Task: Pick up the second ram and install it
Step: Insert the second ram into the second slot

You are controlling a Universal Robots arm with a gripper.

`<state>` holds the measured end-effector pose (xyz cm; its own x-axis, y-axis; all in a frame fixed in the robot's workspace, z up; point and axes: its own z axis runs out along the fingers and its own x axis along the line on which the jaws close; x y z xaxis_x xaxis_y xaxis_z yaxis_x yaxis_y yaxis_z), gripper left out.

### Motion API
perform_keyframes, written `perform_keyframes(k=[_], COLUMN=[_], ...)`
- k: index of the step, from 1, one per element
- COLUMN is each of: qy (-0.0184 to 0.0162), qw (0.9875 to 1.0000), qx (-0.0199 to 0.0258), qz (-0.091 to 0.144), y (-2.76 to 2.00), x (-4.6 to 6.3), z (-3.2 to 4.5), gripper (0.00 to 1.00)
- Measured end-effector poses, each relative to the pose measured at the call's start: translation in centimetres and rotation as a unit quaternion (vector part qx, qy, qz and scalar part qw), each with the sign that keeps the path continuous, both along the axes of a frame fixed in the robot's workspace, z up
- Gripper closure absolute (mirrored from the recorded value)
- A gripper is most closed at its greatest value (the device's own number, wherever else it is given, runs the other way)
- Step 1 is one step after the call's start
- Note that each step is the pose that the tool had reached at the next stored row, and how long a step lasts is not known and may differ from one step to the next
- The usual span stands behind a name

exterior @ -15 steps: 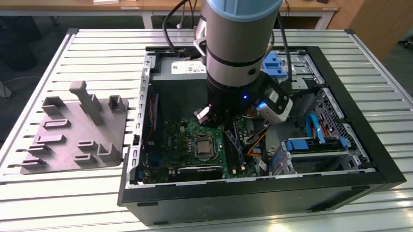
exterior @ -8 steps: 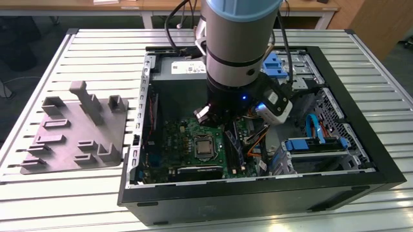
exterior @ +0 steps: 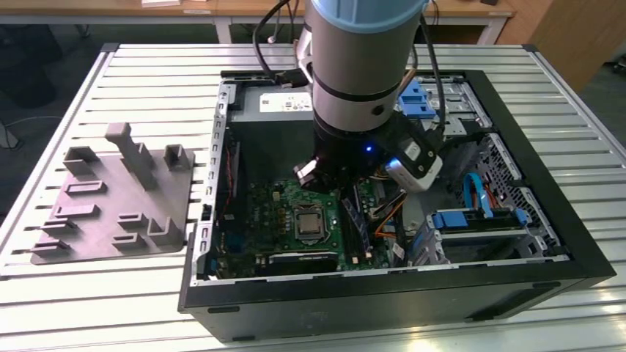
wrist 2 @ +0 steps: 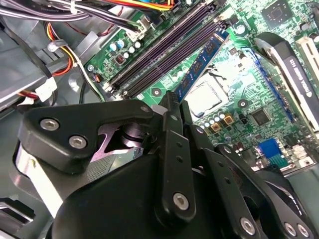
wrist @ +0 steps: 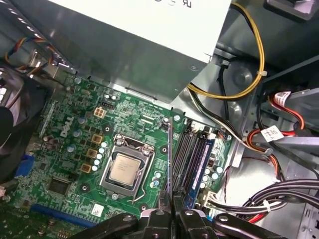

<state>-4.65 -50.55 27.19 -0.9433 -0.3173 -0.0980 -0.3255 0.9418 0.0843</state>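
My gripper [wrist 2: 174, 102] is shut on the second ram [wrist 2: 202, 64], a thin blue-green stick that juts out from between the fingers. Seen edge-on in the first wrist view, the second ram [wrist: 169, 159] is a narrow line rising from the gripper [wrist: 172, 209]. It hangs over the green board between the CPU socket [wrist: 124, 167] and the long black slots [wrist: 185, 149], at an angle to them. In the exterior view the arm [exterior: 362, 95] reaches down into the open computer case, above the board near the CPU socket [exterior: 311, 220].
A blue stick [wrist: 202, 162] sits in a slot on the far side from the CPU. The power supply [wrist: 139, 40] and cable bundles [wrist: 249, 64] crowd the board's edges. A grey holder tray [exterior: 108, 213] stands on the table at the exterior view's left.
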Motion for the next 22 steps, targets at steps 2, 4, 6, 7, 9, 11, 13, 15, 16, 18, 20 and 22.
perform_keyframes(k=[2,4,6,7,9,11,13,15,16,18,20,22], qy=[0.0,0.0,0.0,0.0,0.0,0.0,0.0,0.0,0.0001,0.0053,0.0131,0.0207], qw=[1.0,0.9999,0.9998,0.9997,0.9995,0.999,0.9984,0.9977,0.9974,0.9967,0.9959,0.9948], qx=[0.0,0.0,0.0,0.0,-0.0001,0.0,0.0,0.0,-0.0001,-0.0013,-0.0026,-0.004], qz=[-0.006,-0.013,-0.02,-0.024,-0.033,-0.045,-0.057,-0.068,-0.073,-0.081,-0.09,-0.099], y=[0.0,0.0,0.0,0.0,0.0,0.0,0.0,0.03,0.04,0.04,0.04,0.04], x=[0.0,0.0,0.0,0.0,0.0,0.0,0.0,0.01,0.01,0.0,0.0,0.01], z=[-0.01,-0.02,-0.03,-0.04,-0.07,-0.11,-0.16,-0.22,-0.25,-0.3,-0.37,-0.44], gripper=[0.86,0.86,0.86,0.86,0.86,0.86,0.86,0.86,0.86,0.86,0.86,0.86])
